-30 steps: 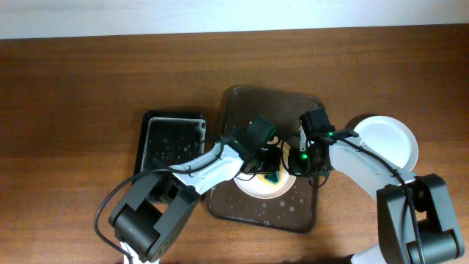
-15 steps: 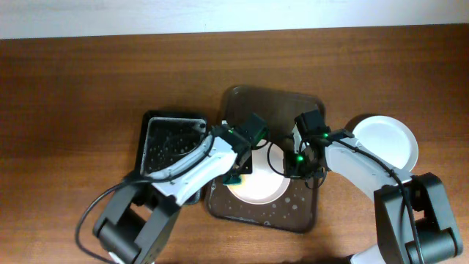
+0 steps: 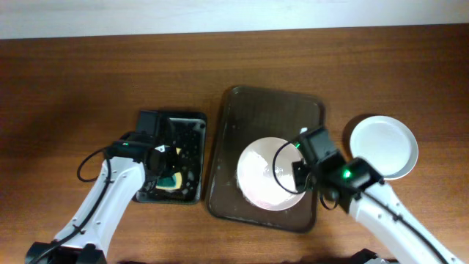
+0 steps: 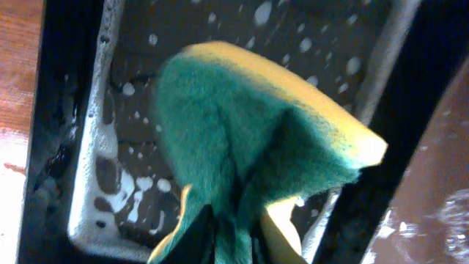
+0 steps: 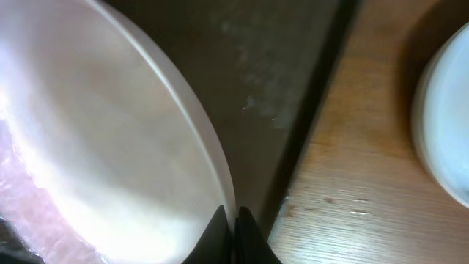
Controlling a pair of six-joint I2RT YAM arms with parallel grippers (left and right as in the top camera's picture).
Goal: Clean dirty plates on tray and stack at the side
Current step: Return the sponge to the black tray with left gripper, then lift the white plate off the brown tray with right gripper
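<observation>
A white plate (image 3: 265, 174) is tilted over the dark brown tray (image 3: 249, 110). My right gripper (image 3: 302, 170) is shut on its right rim; the wrist view shows the fingers (image 5: 233, 220) pinching the plate's edge (image 5: 110, 147) above the tray (image 5: 278, 66). A stack of white plates (image 3: 385, 145) sits on the table to the right and shows in the right wrist view (image 5: 447, 125). My left gripper (image 3: 163, 167) is shut on the green-yellow sponge (image 3: 172, 180), held over the small black tray (image 3: 187, 121); in the left wrist view the sponge (image 4: 249, 139) fills the middle above the wet black tray (image 4: 95, 183).
The wooden table (image 3: 73, 81) surrounds both trays. The black tray is wet with foam spots. Water drops lie on the brown tray's front part (image 3: 271, 216).
My left arm has carried the sponge leftward off the plate to the black tray. My right gripper has risen with the plate's rim, tilting the plate.
</observation>
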